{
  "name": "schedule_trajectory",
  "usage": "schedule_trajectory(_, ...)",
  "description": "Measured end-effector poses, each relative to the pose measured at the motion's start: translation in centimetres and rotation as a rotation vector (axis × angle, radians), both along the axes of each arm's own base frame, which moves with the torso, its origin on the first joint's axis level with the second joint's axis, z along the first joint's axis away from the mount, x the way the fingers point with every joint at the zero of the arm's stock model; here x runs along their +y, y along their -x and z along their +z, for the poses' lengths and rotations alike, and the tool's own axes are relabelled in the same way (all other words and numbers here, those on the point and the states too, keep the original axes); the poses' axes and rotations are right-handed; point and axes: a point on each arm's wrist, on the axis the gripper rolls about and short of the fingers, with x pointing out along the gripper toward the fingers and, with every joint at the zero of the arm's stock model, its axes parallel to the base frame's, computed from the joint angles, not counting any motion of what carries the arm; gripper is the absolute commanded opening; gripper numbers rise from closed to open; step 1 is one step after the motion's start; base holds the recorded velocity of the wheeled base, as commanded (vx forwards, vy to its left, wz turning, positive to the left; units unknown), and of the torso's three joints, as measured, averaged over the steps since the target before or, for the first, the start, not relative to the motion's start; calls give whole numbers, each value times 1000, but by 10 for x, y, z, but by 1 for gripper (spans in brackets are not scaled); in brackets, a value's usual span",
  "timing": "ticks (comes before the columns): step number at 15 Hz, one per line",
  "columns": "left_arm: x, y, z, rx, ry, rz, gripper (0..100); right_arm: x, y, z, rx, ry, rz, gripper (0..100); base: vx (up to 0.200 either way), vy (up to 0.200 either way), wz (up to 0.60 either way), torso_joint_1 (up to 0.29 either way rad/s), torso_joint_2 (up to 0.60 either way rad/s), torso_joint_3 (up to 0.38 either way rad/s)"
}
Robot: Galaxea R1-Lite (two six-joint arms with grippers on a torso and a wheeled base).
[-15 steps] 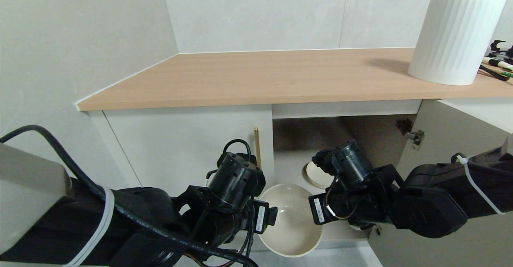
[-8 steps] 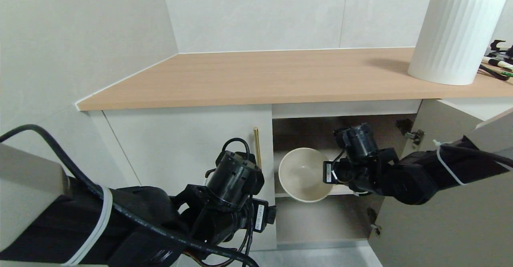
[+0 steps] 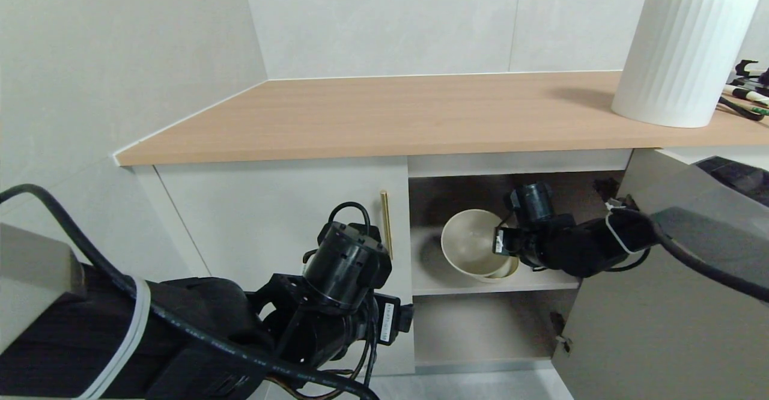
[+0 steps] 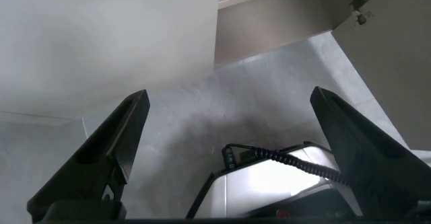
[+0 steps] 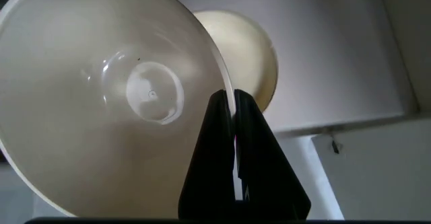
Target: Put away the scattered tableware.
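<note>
- Bowl (image 3: 471,244), cream and tilted on its side, sits inside the open cabinet's upper compartment, just above the shelf (image 3: 432,280); we see its hollow facing out toward the front.
- Our right end effector (image 3: 501,248) is clamped on the bowl's rim, one finger inside and one outside, as the right wrist view shows (image 5: 232,113).
- A smaller cream dish (image 3: 509,269) lies on the shelf just behind and under the bowl; we cannot tell whether the two touch.
- Our left end effector (image 4: 229,116) hangs low before the closed left door (image 3: 276,220), fingers spread wide and holding nothing, with grey floor (image 4: 269,89) beneath.
- A brass handle (image 3: 385,223) runs upright along that door's edge.
- The right door (image 3: 661,322) stands open.
- On the worktop (image 3: 390,112) above stands a white ribbed cylinder (image 3: 685,57), well apart from the bowl.
</note>
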Motion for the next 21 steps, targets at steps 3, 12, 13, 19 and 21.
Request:
schedule_trajectory(3,0,0,1,-2,1,0,100,-5,-18,-11,-7,5,-35,0,0,0,0,0,0,0)
schedule_trajectory(12,0,0,-1,4,4,5,100,-18,-39,-36,8,32,-103,0,0,0,0,0,0,0)
schedule_trajectory(13,0,0,-1,5,4,6,100,-19,-40,-36,8,32,-106,0,0,0,0,0,0,0)
schedule_trajectory(19,1,0,-1,4,4,6,100,-23,-42,-40,15,35,-116,0,0,0,0,0,0,0)
schedule_trajectory(21,0,0,-1,5,3,6,100,-23,-42,-40,15,35,-115,0,0,0,0,0,0,0)
